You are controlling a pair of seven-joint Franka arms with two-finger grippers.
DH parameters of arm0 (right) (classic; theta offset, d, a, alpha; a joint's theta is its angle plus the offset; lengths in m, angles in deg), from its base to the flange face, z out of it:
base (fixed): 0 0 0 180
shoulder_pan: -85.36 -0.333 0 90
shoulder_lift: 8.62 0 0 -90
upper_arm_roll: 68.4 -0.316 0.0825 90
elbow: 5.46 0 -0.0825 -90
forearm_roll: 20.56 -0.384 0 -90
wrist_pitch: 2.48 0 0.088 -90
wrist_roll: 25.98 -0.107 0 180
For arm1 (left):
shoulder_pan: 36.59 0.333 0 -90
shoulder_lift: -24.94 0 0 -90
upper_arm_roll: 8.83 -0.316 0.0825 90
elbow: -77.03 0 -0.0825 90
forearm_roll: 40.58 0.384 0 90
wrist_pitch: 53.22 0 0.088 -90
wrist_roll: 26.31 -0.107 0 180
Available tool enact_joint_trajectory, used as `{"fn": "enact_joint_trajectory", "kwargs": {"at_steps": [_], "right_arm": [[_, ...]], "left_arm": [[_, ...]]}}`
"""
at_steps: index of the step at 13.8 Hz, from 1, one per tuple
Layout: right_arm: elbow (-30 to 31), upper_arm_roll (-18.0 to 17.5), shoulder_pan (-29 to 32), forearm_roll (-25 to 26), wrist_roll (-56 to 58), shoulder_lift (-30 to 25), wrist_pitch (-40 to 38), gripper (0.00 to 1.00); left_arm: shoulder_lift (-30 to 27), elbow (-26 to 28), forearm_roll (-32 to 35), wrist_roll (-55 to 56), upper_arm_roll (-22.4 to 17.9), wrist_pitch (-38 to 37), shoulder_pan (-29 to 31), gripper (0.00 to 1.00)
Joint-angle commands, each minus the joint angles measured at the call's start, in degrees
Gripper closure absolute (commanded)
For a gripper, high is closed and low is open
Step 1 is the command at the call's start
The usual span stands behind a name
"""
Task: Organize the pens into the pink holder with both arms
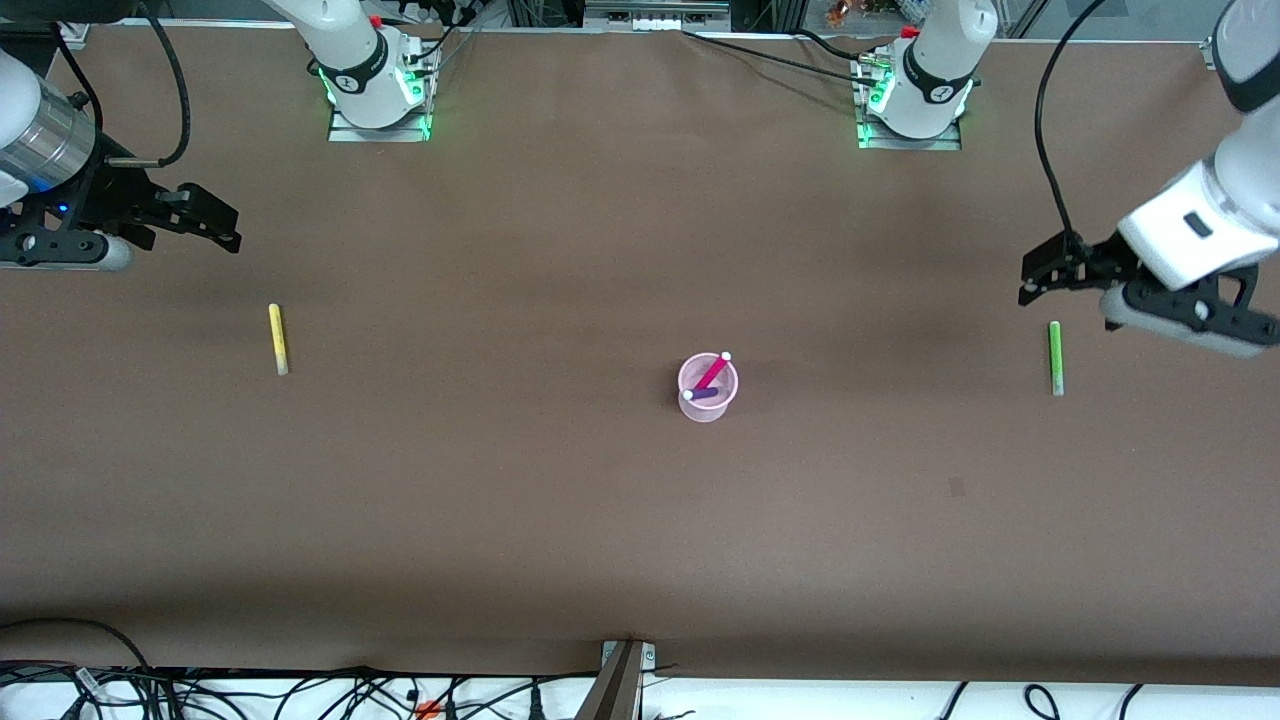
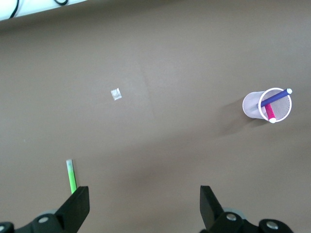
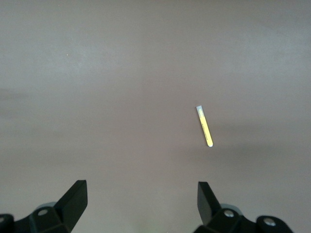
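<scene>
The pink holder [image 1: 723,398] stands upright mid-table with the magenta pen [image 1: 712,372] and the purple pen [image 1: 705,394] leaning in it. The yellow pen [image 1: 278,339] lies flat toward the right arm's end. The green pen [image 1: 1055,357] lies flat toward the left arm's end. My right gripper [image 1: 232,228] is open and empty, up in the air beside the yellow pen [image 3: 204,126]. My left gripper [image 1: 1030,280] is open and empty, high above the table by the green pen [image 2: 72,175]. The left wrist view also shows the holder [image 2: 251,104].
The two arm bases [image 1: 378,90] [image 1: 915,100] stand along the table's back edge. A small pale scrap [image 2: 115,94] lies on the brown table [image 1: 500,500]. Cables and a metal bracket [image 1: 625,670] run along the front edge.
</scene>
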Motion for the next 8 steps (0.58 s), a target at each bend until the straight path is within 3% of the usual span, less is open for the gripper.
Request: {"fn": "enact_joint_trajectory", "kwargs": {"at_steps": [1, 5, 8], "right_arm": [[-1.13, -0.67, 0.58, 0.26, -0.16, 0.35, -0.75, 0.0], [-1.13, -0.67, 0.58, 0.26, -0.16, 0.35, -0.84, 0.0], [-1.13, -0.76, 0.58, 0.26, -0.16, 0.35, -0.84, 0.0]], "left_arm": [[-8.15, 10.48, 0.85, 2.72, -0.89, 4.2, -0.67, 0.0], [-7.98, 9.26, 0.85, 3.78, -1.16, 3.68, -0.41, 0.0], [-6.93, 6.45, 1.81, 4.05, -1.07, -2.45, -0.24, 0.0]]}}
